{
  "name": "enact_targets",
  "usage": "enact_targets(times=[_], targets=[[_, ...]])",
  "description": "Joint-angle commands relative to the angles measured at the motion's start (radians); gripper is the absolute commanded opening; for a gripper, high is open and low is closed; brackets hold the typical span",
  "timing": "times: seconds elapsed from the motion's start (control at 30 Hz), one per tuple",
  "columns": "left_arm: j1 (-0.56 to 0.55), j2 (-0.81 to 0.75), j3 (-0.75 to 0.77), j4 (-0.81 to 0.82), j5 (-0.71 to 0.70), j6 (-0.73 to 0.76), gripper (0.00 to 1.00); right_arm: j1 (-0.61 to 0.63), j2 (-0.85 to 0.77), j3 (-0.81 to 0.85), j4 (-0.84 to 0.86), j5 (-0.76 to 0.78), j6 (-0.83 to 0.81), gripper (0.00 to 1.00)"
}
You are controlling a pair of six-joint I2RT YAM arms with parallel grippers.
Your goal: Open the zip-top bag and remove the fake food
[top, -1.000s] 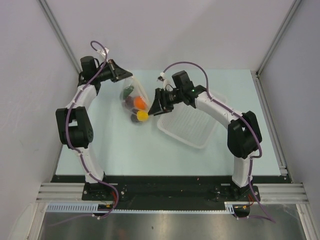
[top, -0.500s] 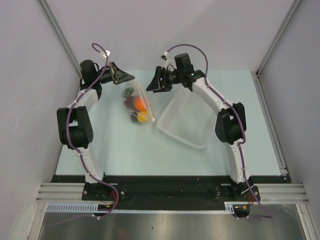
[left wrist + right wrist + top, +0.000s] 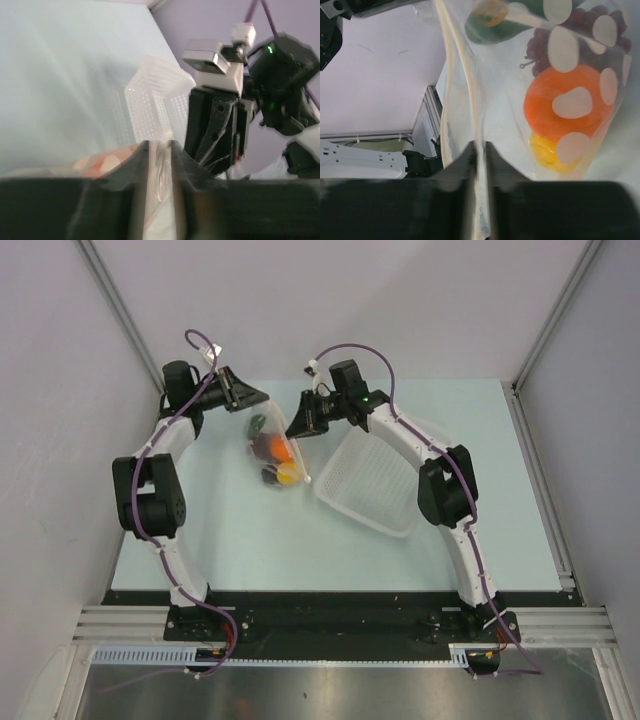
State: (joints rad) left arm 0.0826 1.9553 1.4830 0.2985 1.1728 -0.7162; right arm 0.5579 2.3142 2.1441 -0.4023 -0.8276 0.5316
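The zip-top bag [image 3: 283,432] is a clear pouch stretched between my two grippers at the back of the table. Inside it lies the fake food: an orange ball [image 3: 565,102], a yellow fruit [image 3: 546,150], dark grapes [image 3: 582,27] and a green cucumber [image 3: 487,31]. My right gripper [image 3: 293,428] [image 3: 480,149] is shut on the bag's zip edge at its right side. At the bag's upper left corner, my left gripper [image 3: 262,400] [image 3: 160,149] has its jaws a little apart, with the bag's film [image 3: 162,165] running between them.
A white perforated basket [image 3: 372,485] [image 3: 150,95] lies tilted just right of the bag, under the right forearm. Grey walls close in the back and both sides. In the left wrist view the right arm's wrist [image 3: 217,120] stands close ahead.
The right gripper has moved from the bag's lower end back to its upper right edge and shut on it. The left jaws have eased apart.
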Motion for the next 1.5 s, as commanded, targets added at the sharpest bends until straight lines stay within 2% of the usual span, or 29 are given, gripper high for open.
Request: enact_targets(times=[0.0,0.03,0.07,0.2,0.23,0.27,0.3,0.33,0.4,0.43,0.5,0.57,0.63,0.7,0.77,0.8,0.87,0.97,1.07,1.1,1.17,1.27,1.3,1.43,1.47], targets=[[-0.014,-0.139,0.111,-0.441,-0.275,0.301,0.42,-0.01,-0.016,0.022,0.046,0.034,0.071,0.03],[-0.024,-0.165,0.111,-0.491,-0.353,0.326,0.91,-0.01,-0.018,0.023,0.037,0.048,0.08,0.0],[-0.03,-0.191,0.102,-0.524,-0.478,0.339,0.98,-0.012,-0.022,0.023,0.033,0.064,0.087,0.0],[-0.073,-0.36,-0.031,-0.564,-0.7,0.348,1.0,-0.016,-0.025,0.02,0.02,0.105,0.096,0.0],[-0.11,-0.398,-0.039,-0.584,-0.722,0.345,0.95,-0.016,-0.027,0.022,0.016,0.113,0.094,0.0],[-0.128,-0.41,-0.04,-0.616,-0.805,0.345,0.92,-0.016,-0.029,0.023,0.016,0.122,0.096,0.0],[-0.151,-0.418,-0.029,-0.698,-0.843,0.343,0.89,-0.018,-0.026,0.028,0.014,0.13,0.102,0.0],[-0.193,-0.427,-0.029,-0.725,-0.852,0.345,0.81,-0.016,-0.024,0.03,0.02,0.127,0.111,0.0],[-0.236,-0.435,-0.052,-0.754,-0.88,0.308,0.74,-0.013,-0.024,0.04,0.026,0.13,0.116,0.0],[-0.28,-0.435,-0.056,-0.757,-0.886,0.296,0.66,-0.01,-0.026,0.042,0.022,0.134,0.11,0.0],[-0.344,-0.429,-0.058,-0.78,-0.953,0.273,0.65,-0.007,-0.027,0.046,0.008,0.139,0.113,0.0],[-0.377,-0.403,-0.044,-0.817,-0.998,0.267,0.76,-0.007,-0.033,0.05,-0.001,0.139,0.117,0.0],[-0.411,-0.377,-0.007,-0.846,-1.106,0.271,0.79,-0.006,-0.039,0.059,-0.009,0.137,0.107,0.0],[-0.42,-0.328,0.052,-0.923,-1.171,0.27,0.79,-0.007,-0.041,0.066,-0.047,0.15,0.091,0.0],[-0.422,-0.305,0.101,-0.995,-1.275,0.271,0.74,-0.013,-0.045,0.065,-0.073,0.148,0.085,0.0],[-0.429,-0.318,0.1,-0.987,-1.3,0.28,0.69,-0.015,-0.052,0.044,-0.072,0.151,0.077,0.0],[-0.431,-0.343,0.06,-0.916,-1.316,0.294,0.68,-0.012,-0.068,0.02,-0.063,0.16,0.055,0.0],[-0.428,-0.323,0.059,-0.912,-1.288,0.304,0.66,-0.009,-0.067,0.01,-0.079,0.151,0.051,0.0],[-0.42,-0.268,0.082,-0.911,-1.248,0.313,0.47,0.0,-0.079,-0.012,-0.066,0.156,0.05,0.0],[-0.411,-0.259,0.091,-0.911,-1.243,0.311,0.25,0.0,-0.081,-0.01,-0.072,0.16,0.042,0.0],[-0.405,-0.263,0.082,-0.897,-1.245,0.325,0.0,-0.007,-0.085,0.0,-0.113,0.208,0.041,0.04],[-0.386,-0.295,0.068,-0.883,-1.219,0.351,0.0,-0.03,-0.084,0.033,-0.194,0.31,-0.007,0.18],[-0.383,-0.299,0.068,-0.888,-1.208,0.351,0.0,-0.038,-0.078,0.048,-0.213,0.329,-0.033,0.19],[-0.377,-0.337,0.06,-0.909,-1.182,0.353,0.0,-0.053,-0.026,0.157,-0.322,0.433,-0.094,0.19],[-0.376,-0.343,0.056,-0.906,-1.197,0.354,0.0,-0.053,-0.012,0.209,-0.378,0.461,-0.105,0.11]])
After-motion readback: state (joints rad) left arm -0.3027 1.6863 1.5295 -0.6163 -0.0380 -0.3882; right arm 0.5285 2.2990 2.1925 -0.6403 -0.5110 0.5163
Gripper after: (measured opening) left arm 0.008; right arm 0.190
